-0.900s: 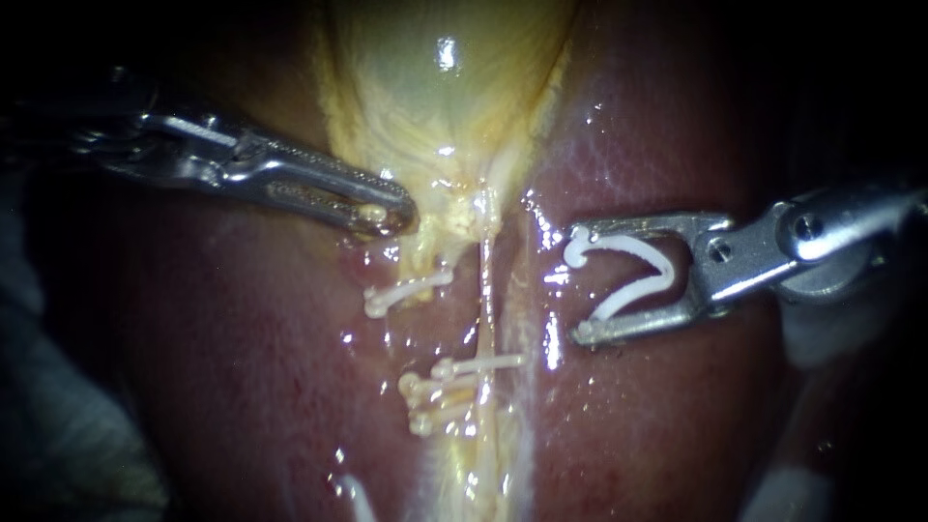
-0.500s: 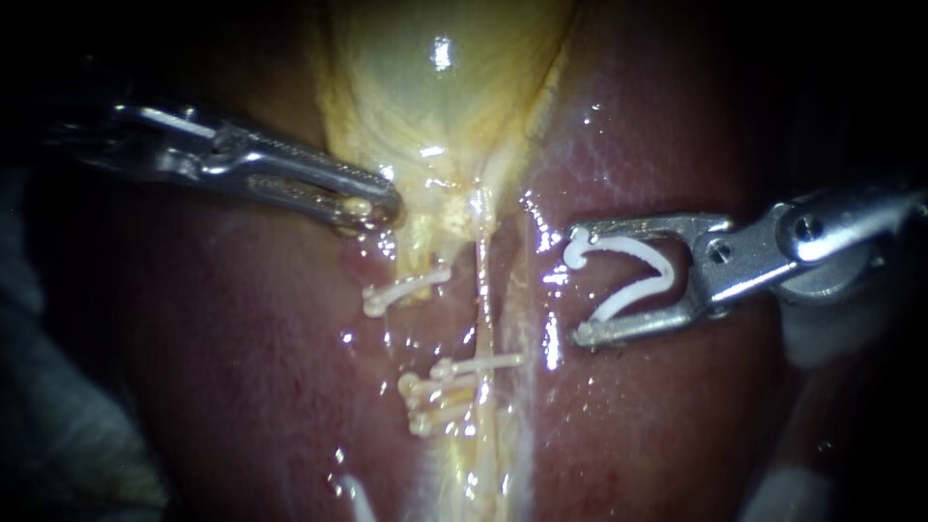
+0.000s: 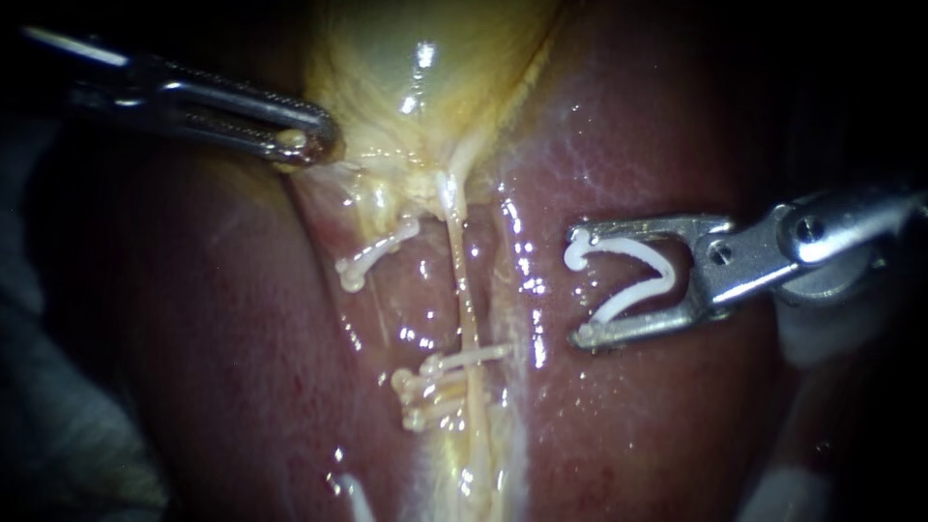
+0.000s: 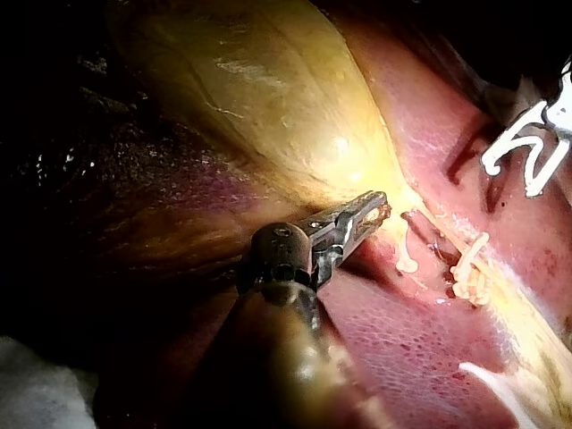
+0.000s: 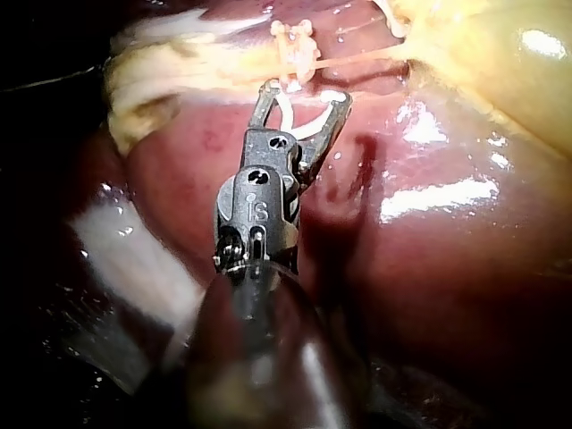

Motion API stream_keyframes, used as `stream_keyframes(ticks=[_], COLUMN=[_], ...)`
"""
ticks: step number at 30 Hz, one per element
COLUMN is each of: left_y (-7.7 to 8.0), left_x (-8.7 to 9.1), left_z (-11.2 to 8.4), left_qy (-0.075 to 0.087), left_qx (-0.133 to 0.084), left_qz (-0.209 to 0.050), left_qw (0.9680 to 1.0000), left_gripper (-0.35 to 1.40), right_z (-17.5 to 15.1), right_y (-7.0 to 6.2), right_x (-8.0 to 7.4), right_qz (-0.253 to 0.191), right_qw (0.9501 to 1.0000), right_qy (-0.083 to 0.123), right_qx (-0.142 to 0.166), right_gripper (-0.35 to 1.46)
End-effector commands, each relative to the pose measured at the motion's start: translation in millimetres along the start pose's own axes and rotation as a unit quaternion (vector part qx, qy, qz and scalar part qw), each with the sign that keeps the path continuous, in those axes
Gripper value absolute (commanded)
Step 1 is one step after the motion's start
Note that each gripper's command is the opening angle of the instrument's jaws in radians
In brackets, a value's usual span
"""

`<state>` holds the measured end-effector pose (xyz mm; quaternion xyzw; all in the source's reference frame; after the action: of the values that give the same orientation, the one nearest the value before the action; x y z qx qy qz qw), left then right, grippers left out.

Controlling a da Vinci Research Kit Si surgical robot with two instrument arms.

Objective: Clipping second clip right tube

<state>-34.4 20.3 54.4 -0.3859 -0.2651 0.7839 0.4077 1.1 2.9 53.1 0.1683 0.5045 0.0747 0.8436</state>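
My left instrument (image 3: 307, 141) comes in from the upper left, its jaws shut on the edge of the yellow gallbladder (image 3: 425, 68), which it holds taut. From there a thin pale tube (image 3: 462, 290) runs down the middle. Lower down, white clips (image 3: 440, 382) cross this tube, and a single clip (image 3: 372, 253) sits up to their left. To the right of the tube, my right instrument (image 3: 579, 286) holds an open white clip (image 3: 628, 280) between its wide jaws, clear of the tube. From the right wrist, those jaws (image 5: 306, 89) stop just short of the placed clips (image 5: 295, 40).
Dark red liver (image 3: 242, 367) lies on both sides of the tube, wet and glistening. In the left wrist view my left instrument (image 4: 377, 211) grips where the gallbladder (image 4: 268, 98) narrows. White gauze (image 5: 134, 259) lies beside my right shaft.
My left instrument has pulled up and to the left with the gallbladder edge. This stretched the tube and drew the single upper clip leftward. My right instrument and its clip have stayed put.
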Motion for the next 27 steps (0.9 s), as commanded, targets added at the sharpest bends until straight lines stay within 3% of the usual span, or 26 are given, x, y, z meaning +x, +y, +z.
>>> stream_keyframes(ticks=[1,8,13,18,27], left_y=[0.0,0.0,0.1,0.1,0.1], left_x=[0.0,-0.1,-0.2,-0.2,-0.3], left_z=[0.0,0.1,0.3,0.3,0.3], left_qy=[0.000,0.000,0.001,0.001,0.001], left_qx=[-0.001,0.000,0.000,0.001,0.001], left_qz=[0.000,0.000,0.000,0.000,0.000], left_qw=[1.0000,1.0000,1.0000,1.0000,1.0000], left_gripper=[-0.35,-0.35,-0.35,-0.35,-0.35], right_z=[0.0,0.4,1.1,2.1,4.5], right_y=[0.0,-0.3,-0.4,-0.4,-0.3], right_x=[0.1,0.5,0.9,0.8,-0.7], right_qz=[0.000,0.009,0.066,0.128,0.190], right_qw=[1.0000,0.9999,0.9977,0.9906,0.9788], right_qy=[0.000,0.001,0.005,0.008,0.007], right_qx=[0.001,0.005,0.018,0.048,0.076], right_gripper=[0.50,0.50,0.49,0.49,0.47])
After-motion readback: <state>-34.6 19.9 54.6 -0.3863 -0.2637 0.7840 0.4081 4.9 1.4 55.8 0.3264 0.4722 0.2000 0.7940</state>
